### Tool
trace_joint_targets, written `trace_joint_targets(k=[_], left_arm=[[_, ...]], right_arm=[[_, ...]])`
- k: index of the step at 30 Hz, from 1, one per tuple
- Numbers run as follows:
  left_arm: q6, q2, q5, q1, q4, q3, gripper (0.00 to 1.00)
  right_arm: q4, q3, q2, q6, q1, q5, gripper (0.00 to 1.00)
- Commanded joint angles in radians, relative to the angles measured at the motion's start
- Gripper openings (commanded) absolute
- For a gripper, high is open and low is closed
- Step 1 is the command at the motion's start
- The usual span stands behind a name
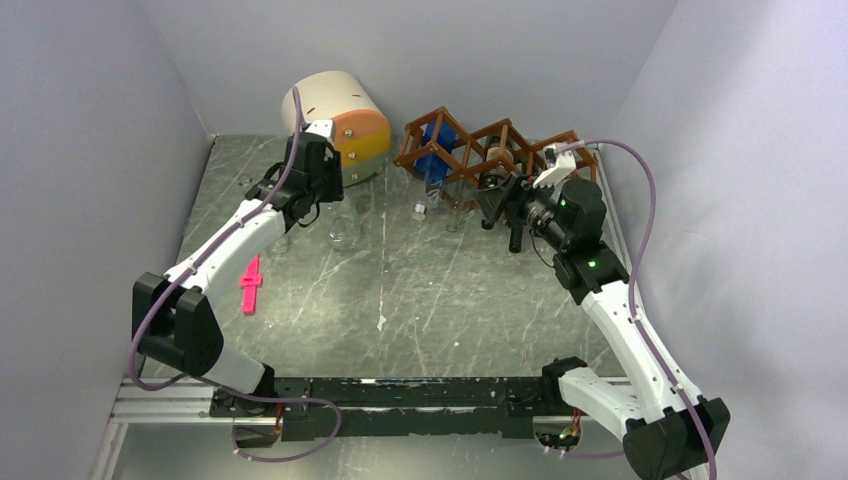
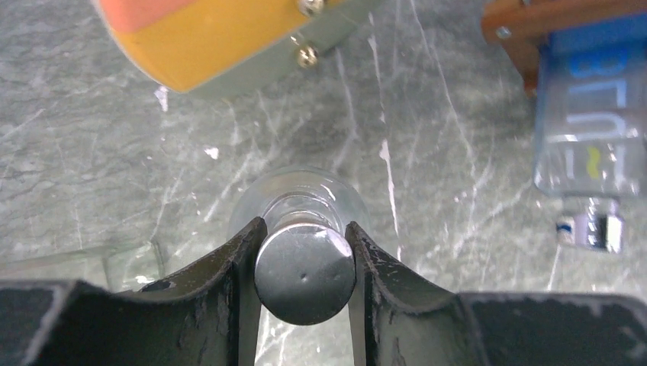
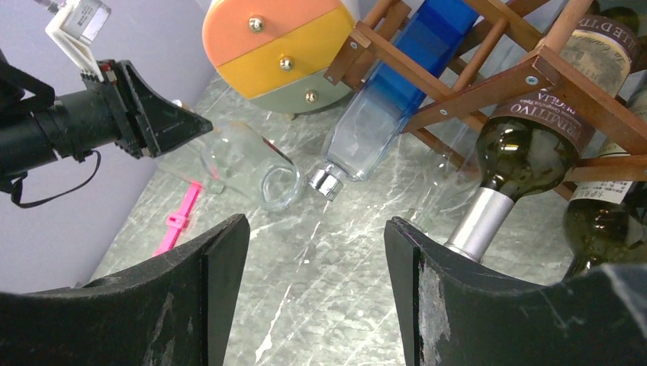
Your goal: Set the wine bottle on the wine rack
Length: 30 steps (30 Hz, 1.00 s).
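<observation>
Holding the wine bottle point(image 2: 299, 191) by its metal cap, my left gripper point(image 2: 304, 230) is clamped nearly closed. The bottle stands on the table point(image 1: 400, 290), well left of the wine rack point(image 1: 520, 135). My right gripper point(image 3: 317, 225) hangs open and empty. Risks: the slick cap could slip between 2 narrow fingers on lifting, and the swinging body could strike the blue bottle point(image 1: 437, 150).

The wine bottle point(image 1: 344, 230) stands before the drawer unit point(image 1: 340, 115) — left of the wine rack point(image 3: 519, 80).

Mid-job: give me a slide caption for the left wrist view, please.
Left hand clamped on the silver cap of the clear wine bottle, wine rack at upper right.
</observation>
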Motion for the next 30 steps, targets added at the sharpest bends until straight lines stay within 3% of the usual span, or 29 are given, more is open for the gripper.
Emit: trace_joint_targets(k=[1,7,10,15,20,25,30], left_arm=[[0.007,-0.072,0.091,-0.083,-0.058,0.037,0.29],[-0.004,-0.112,0.145,-0.171,-0.073,0.021,0.30],[0.014,-0.123,0.167,-0.208,-0.074,0.000,0.35],[0.019,-0.150,0.187,-0.214,-0.053,-0.060,0.63],[0.022,-0.200,0.256,-0.214,0.010,-0.095,0.83],[0.009,-0.258,0.263,-0.214,0.038,-0.094,0.83],[-0.027,-0.410,0.140,-0.213,0.095,-0.143,0.81]], right_arm=[[0.037,-0.014,-0.015,0.002,0.011,-0.025,0.69],[0.044,-0.024,-0.012,0.010,0.017,-0.040,0.69],[0.041,-0.027,-0.009,0.008,0.021,-0.047,0.69],[0.006,-0.015,0.000,-0.008,0.032,-0.047,0.69],[-0.035,0.008,0.016,-0.026,0.048,-0.045,0.69],[-0.076,0.043,0.055,-0.058,0.089,-0.044,0.69],[-0.087,0.074,0.100,-0.093,0.208,0.008,0.70]])
